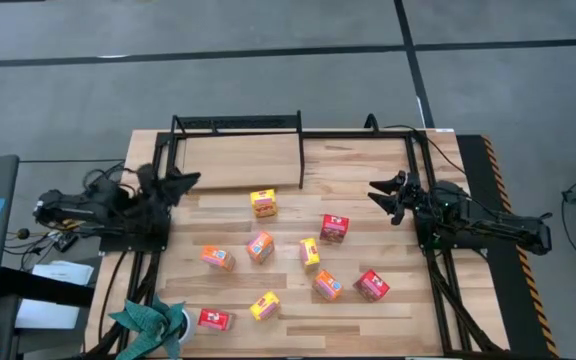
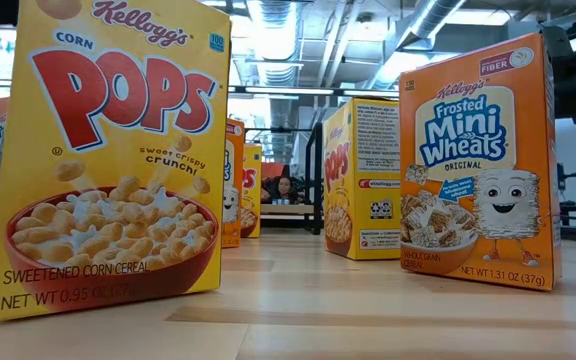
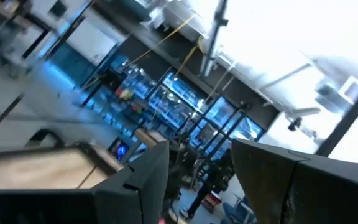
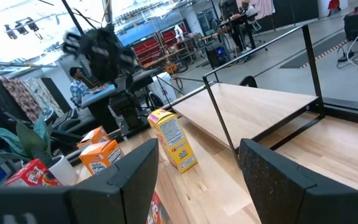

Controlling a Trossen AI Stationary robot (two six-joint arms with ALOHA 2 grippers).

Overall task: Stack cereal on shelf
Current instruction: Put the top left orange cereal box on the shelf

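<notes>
industrial lab: exposed ceiling ducts (image 2: 438, 20)

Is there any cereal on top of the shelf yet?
No. The shelf shows only its bare wooden board from above; all the cereal boxes stand on the table in front of it. The space beneath the board is open at the side, and no box can be seen there.

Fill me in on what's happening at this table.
Nothing is being handled yet. Nine small cereal boxes stand scattered across the wooden table, and the shelf at the far left corner has no box on it. The left hand hangs at the table's left edge beside the shelf, and the right hand hangs at the right edge. Both are open and hold nothing, so the stacking hasn't started.
</notes>
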